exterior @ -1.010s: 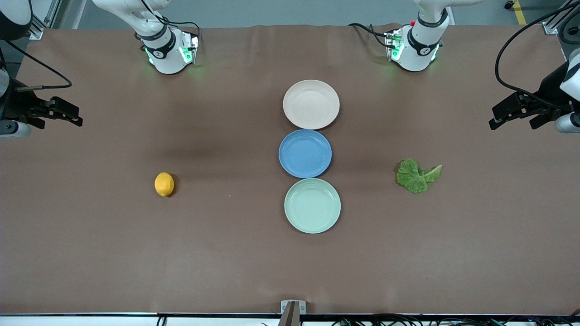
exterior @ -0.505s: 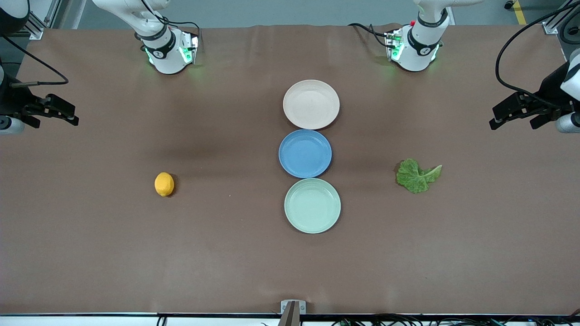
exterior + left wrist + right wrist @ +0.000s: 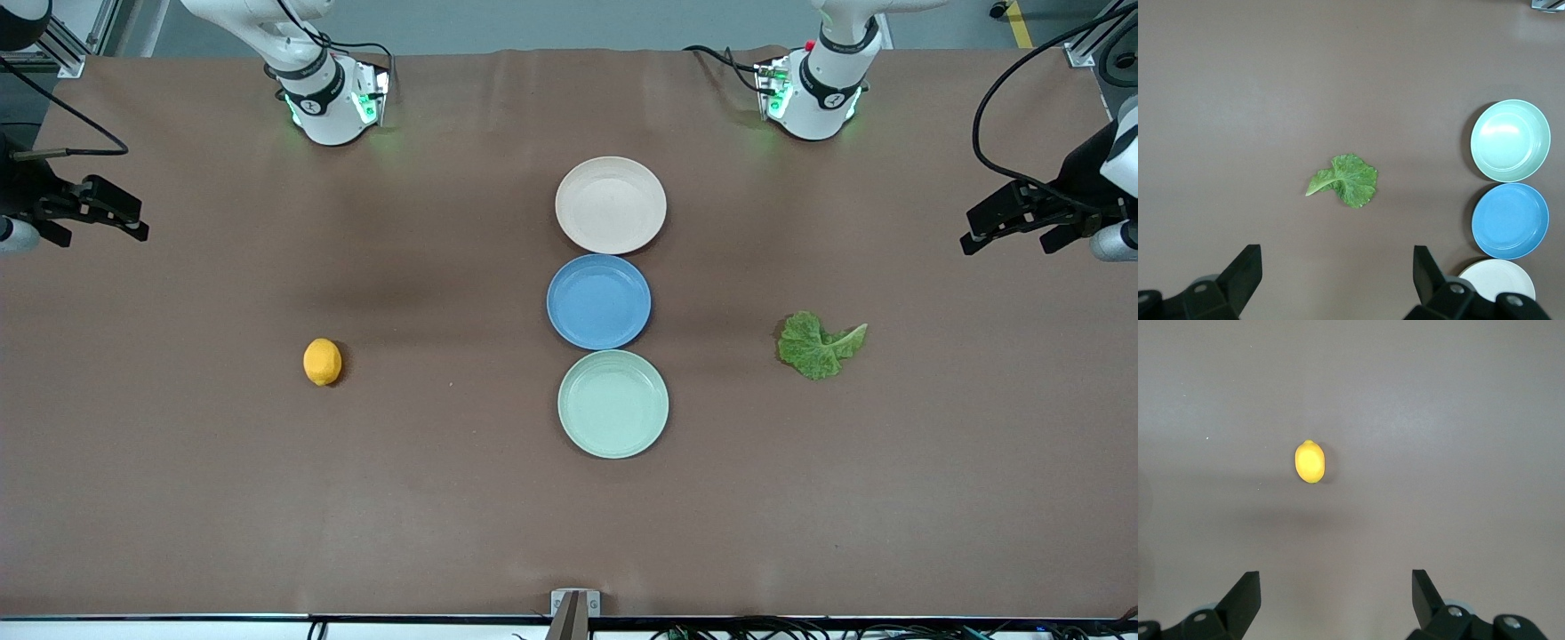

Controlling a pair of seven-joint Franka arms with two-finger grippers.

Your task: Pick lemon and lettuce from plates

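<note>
Since a second ago the right gripper (image 3: 133, 222) has drawn up and outward along the right arm's end of the table, toward the edge of the front view, while the left gripper (image 3: 1005, 227) has kept its place over the left arm's end and nothing on the table has shifted. Both grippers hang in the air with their jaws spread wide and nothing between them; the right wrist view shows the two dark fingers (image 3: 1245, 597) standing well apart above bare table. The lemon (image 3: 322, 362) lies on the brown table (image 3: 444, 516) toward the right arm's end, on no plate and well apart from the plates. The lettuce (image 3: 818, 345) lies flat on the table toward the left arm's end, its paler stem end pointing away from the plates, and it too is on no plate. Three plates stand in a row down the middle, edges nearly touching: the beige-pink plate (image 3: 611, 204) nearest the robots' bases, the blue plate (image 3: 598, 301) between, and the mint green plate (image 3: 613, 404) nearest the front camera. All three are empty.
</note>
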